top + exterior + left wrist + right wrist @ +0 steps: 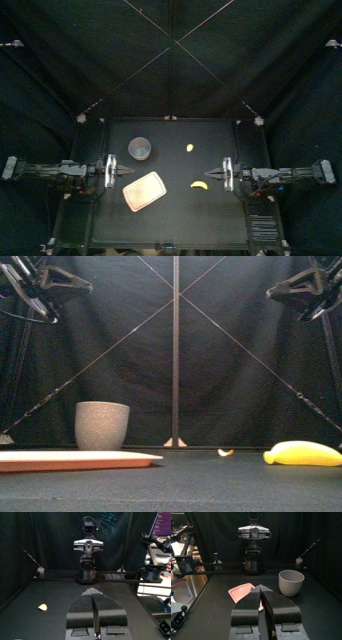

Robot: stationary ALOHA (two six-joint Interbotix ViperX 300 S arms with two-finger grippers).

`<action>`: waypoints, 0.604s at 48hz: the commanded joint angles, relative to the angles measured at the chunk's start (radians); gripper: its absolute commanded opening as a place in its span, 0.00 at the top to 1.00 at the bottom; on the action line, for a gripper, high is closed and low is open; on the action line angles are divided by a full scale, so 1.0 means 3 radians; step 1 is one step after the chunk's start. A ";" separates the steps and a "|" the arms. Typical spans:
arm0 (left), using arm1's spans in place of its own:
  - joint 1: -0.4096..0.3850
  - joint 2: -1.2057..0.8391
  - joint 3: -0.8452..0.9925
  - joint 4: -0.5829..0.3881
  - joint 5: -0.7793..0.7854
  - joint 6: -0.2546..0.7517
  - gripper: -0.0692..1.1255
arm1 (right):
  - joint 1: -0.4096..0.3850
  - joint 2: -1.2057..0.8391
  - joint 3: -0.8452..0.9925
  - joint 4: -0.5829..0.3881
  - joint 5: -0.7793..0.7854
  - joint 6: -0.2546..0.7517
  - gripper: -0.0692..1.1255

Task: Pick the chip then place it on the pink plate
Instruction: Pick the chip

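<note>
Chip lies well apart from pink plate; left pincer and right pincer closed, empty.

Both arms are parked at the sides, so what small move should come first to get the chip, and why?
Probably swing the right gripper toward the chip and open its shut fingers: the chip lies untouched on the table behind the banana, nearer that arm.
</note>
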 commanded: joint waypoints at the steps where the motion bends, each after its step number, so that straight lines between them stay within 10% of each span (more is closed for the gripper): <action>1: -0.0010 0.0031 -0.0051 -0.0005 -0.0051 0.0000 0.96 | -0.0066 0.0123 -0.0092 -0.0005 -0.0041 0.0015 0.95; 16: 0.0015 0.0036 -0.0026 0.0000 -0.0077 0.0015 0.95 | -0.0516 0.0910 -0.0307 0.0593 -0.0363 0.0179 0.85; 29: 0.0020 0.0036 0.0046 -0.0005 -0.0077 0.0015 0.95 | -0.0900 0.1447 -0.0291 0.1529 -0.0378 0.0726 0.28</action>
